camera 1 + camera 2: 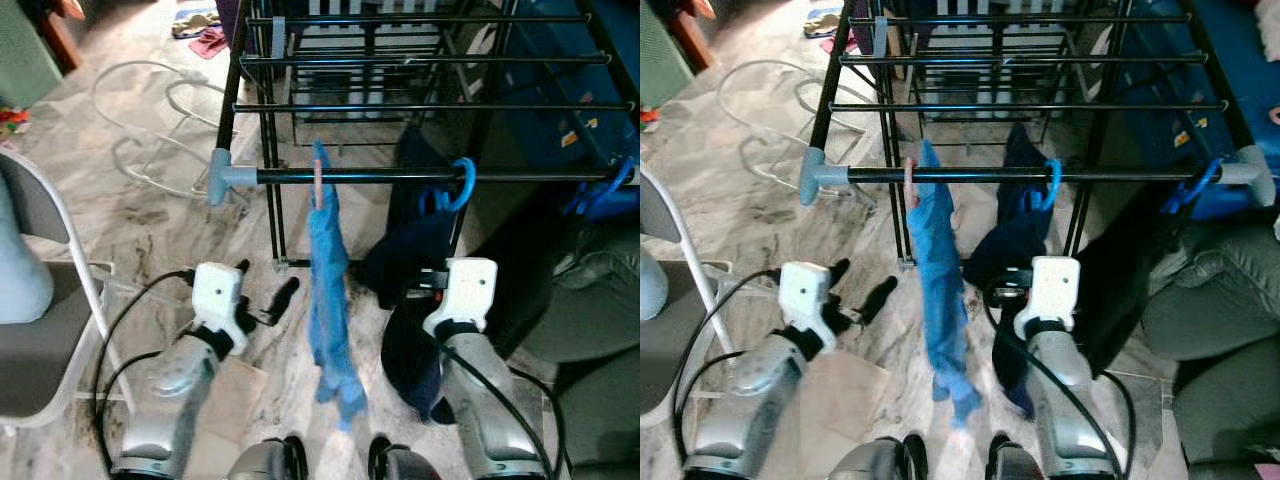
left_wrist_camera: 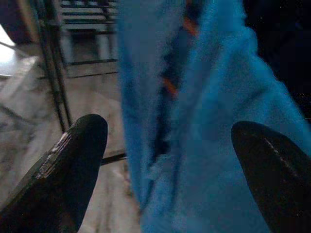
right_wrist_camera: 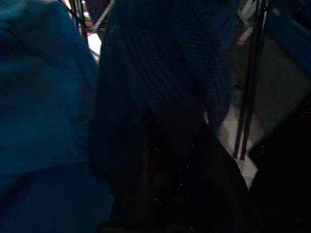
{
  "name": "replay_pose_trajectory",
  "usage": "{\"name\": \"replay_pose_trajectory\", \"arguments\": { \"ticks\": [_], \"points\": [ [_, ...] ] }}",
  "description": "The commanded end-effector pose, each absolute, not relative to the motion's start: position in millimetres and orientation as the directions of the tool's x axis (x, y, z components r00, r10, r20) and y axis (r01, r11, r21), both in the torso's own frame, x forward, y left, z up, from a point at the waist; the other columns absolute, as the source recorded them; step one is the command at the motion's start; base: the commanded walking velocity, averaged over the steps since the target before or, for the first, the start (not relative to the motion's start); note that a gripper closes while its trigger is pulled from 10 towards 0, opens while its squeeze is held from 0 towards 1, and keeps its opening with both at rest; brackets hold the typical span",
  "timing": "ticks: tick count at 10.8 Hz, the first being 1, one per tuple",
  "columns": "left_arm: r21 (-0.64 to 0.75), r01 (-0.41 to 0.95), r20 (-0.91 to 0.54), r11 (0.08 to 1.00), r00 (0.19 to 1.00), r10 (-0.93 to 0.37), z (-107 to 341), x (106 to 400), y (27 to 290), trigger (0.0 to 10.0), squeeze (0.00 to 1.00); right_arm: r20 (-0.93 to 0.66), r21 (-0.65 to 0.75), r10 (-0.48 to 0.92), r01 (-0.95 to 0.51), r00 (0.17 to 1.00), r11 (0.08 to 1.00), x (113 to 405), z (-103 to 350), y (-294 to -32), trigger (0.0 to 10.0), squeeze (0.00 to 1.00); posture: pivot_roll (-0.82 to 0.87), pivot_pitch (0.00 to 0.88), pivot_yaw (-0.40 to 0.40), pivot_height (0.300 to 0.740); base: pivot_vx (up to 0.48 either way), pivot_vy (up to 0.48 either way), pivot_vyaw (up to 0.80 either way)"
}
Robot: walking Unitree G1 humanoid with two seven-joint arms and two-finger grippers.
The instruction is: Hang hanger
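Observation:
A light blue garment (image 1: 328,300) hangs from a pink hanger hook (image 1: 318,185) on the front rail (image 1: 400,176) of a black drying rack. To its right, a dark navy knit garment (image 1: 415,250) hangs from a blue hanger hook (image 1: 462,185) on the same rail. My left gripper (image 1: 265,287) is open, low and just left of the blue garment; in the left wrist view the blue garment (image 2: 194,121) lies just beyond its spread fingertips (image 2: 68,160). My right gripper (image 1: 432,278) is pushed against the navy garment (image 3: 165,97), which hides its tip.
Another blue hanger (image 1: 610,190) sits at the rail's right end. More rack rails (image 1: 420,60) run behind. A grey folding chair (image 1: 45,340) stands at left, white wire frames (image 1: 150,130) lie on the marble floor, and grey cushions (image 1: 600,300) are at right.

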State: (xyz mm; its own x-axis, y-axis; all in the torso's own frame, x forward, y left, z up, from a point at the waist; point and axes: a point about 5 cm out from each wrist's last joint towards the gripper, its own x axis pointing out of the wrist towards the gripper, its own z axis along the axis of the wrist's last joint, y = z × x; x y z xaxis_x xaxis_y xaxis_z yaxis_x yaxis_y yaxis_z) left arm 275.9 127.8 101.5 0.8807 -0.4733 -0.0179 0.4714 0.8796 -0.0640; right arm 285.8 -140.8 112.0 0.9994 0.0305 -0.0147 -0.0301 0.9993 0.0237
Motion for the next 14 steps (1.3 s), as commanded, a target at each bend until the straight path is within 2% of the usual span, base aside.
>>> {"name": "replay_pose_trajectory", "arguments": {
  "ticks": [1,7,9,14],
  "points": [
    [-0.06,0.482,-0.037,0.874,0.874,-0.485,96.3,271.9,127.7,10.0,0.0,-0.012,0.023,0.035,-0.034,0.999,0.999,284.3,110.8,-140.8,10.0,0.0,-0.05,0.223,0.064,0.74,0.0,0.0,0.0],
    [-0.055,0.491,-0.041,0.87,0.869,-0.493,94.9,270.7,124.3,10.0,0.0,-0.108,0.007,0.093,-0.093,0.99,0.996,293.3,105.9,-143.5,10.0,0.0,-0.06,0.229,0.067,0.74,0.0,0.0,0.0],
    [-0.055,0.5,-0.045,0.865,0.864,-0.502,94.6,271.8,121.8,10.0,0.0,-0.144,-0.018,0.182,-0.187,0.973,0.982,300.0,104.1,-127.9,10.0,0.0,-0.06,0.234,0.073,0.74,0.0,0.0,0.0],
    [-0.055,0.503,-0.048,0.863,0.862,-0.505,94.7,271.7,120.0,10.0,0.0,-0.145,-0.03,0.262,-0.269,0.954,0.963,317.8,109.9,-103.4,10.0,0.0,-0.05,0.236,0.07,0.74,0.0,0.0,0.0]
  ]
}}
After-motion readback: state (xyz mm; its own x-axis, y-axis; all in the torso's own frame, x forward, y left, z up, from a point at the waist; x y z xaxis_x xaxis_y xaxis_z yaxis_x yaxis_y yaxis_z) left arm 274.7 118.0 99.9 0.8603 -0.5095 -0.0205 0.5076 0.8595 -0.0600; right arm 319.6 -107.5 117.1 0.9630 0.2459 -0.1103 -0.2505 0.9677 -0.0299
